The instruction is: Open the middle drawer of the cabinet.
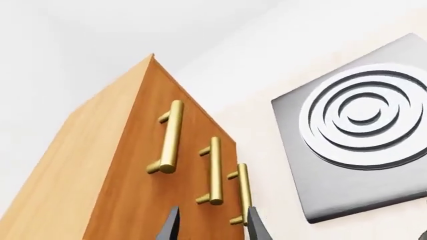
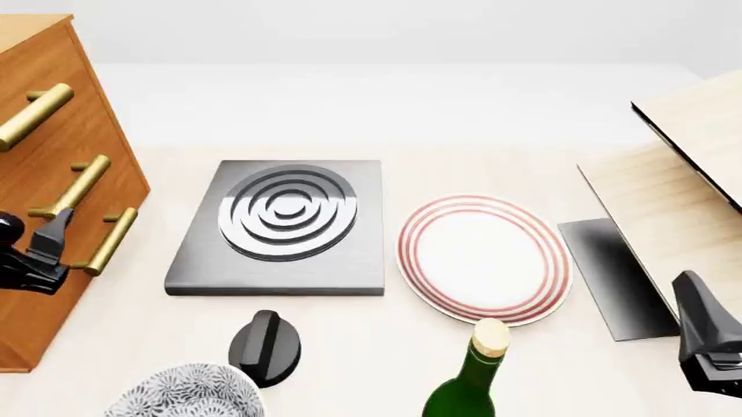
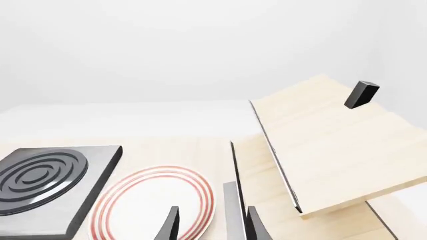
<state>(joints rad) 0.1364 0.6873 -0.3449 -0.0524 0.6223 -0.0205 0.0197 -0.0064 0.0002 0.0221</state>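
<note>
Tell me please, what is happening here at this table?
Two robot arms work at a table. The left gripper is close in front of the cabinet, near the lowest of its three brass handles, with fingers apart and holding nothing. The middle drawer looks closed, flush with the other fronts. The right gripper hangs open over the table's right side, beside the red-rimmed plate. A stove plate and a bottle lie untouched.

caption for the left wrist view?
Left end effector open, nearing the closed cabinet's three brass handles; stove plate beside.
</note>
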